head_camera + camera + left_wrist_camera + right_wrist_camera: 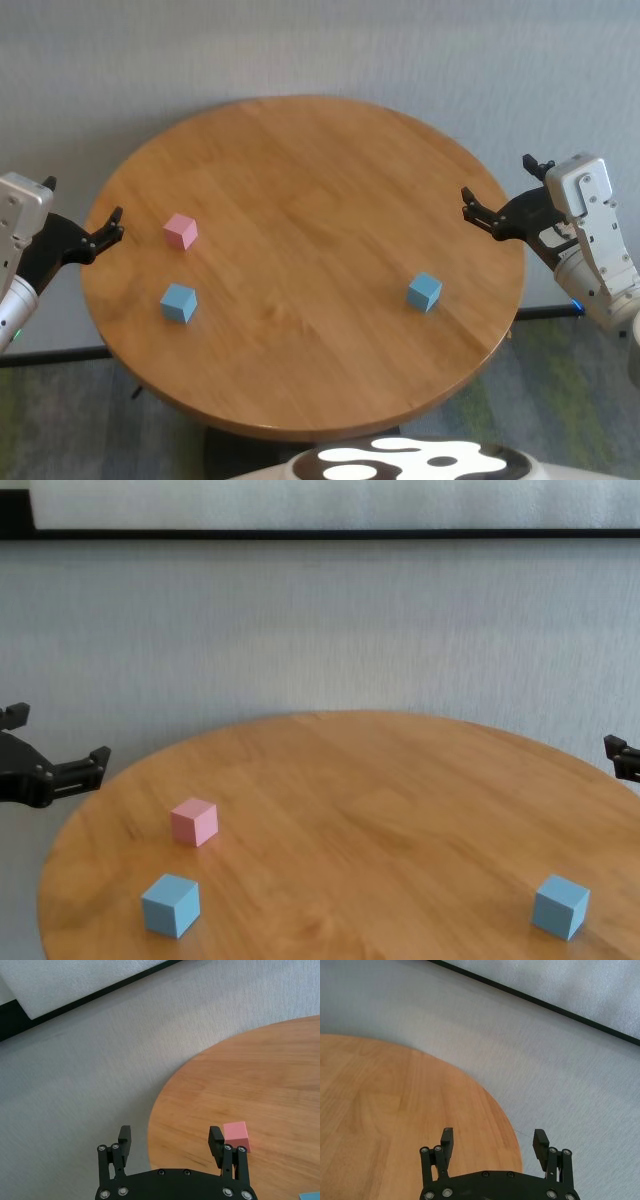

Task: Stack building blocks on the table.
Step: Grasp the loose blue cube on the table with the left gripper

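Building blocks lay singly on the round wooden counter (320,180), none stacked. Taking the counter as a clock face seen from the head view, the pink block (180,231) sat near the 9 o'clock edge, one light blue block (178,302) just nearer the robot at about 8 o'clock, and the other light blue block (424,292) well apart from both at about 4 o'clock. All three rested flat on their faces.

Beyond the 9 o'clock rim hung the left end effector (106,228), its fingers spread wide with nothing between them, the pink block close ahead of it. Off the 3 o'clock rim the right end effector (478,213) hovered likewise, fingers apart and empty.
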